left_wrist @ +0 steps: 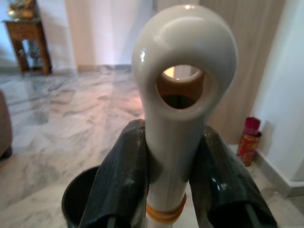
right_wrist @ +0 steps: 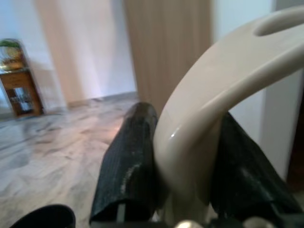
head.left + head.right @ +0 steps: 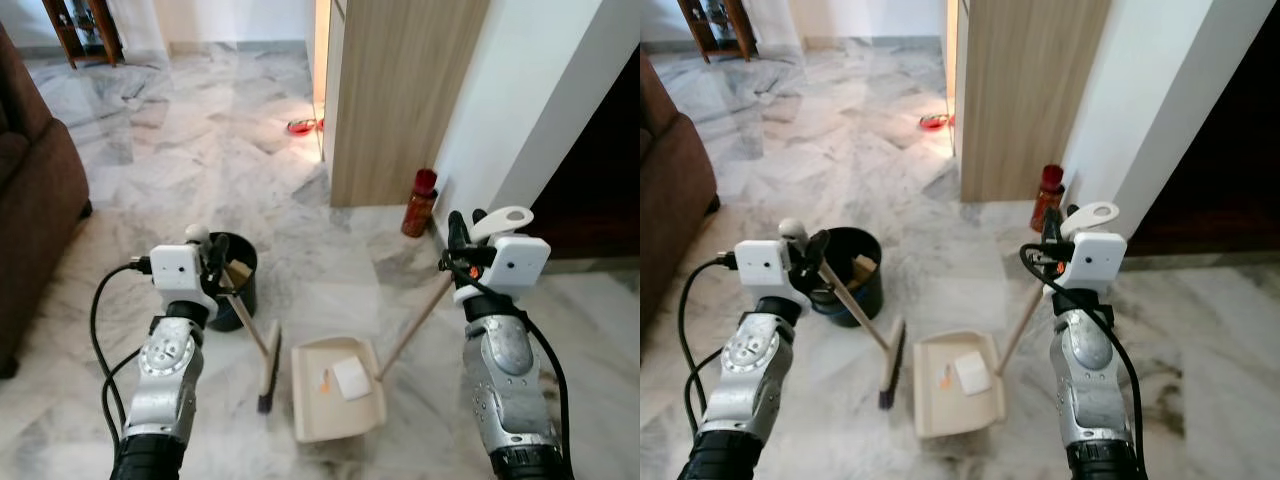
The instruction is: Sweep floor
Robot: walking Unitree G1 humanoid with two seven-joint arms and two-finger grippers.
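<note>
Broom (image 3: 262,352) bristles edge-on, dustpan (image 3: 335,390) scraps indistinct.

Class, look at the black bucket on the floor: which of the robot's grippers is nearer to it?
Left. The left gripper, gripping the broom handle, hovers right beside the bucket. The right gripper, holding the dustpan handle, is well off to the other side.

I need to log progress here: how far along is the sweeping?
Done: a white scrap and a small orange bit lie in the dustpan. In hand: left gripper holds the broom, right gripper the dustpan handle. Left: emptying the pan, likely into the black bin.
</note>
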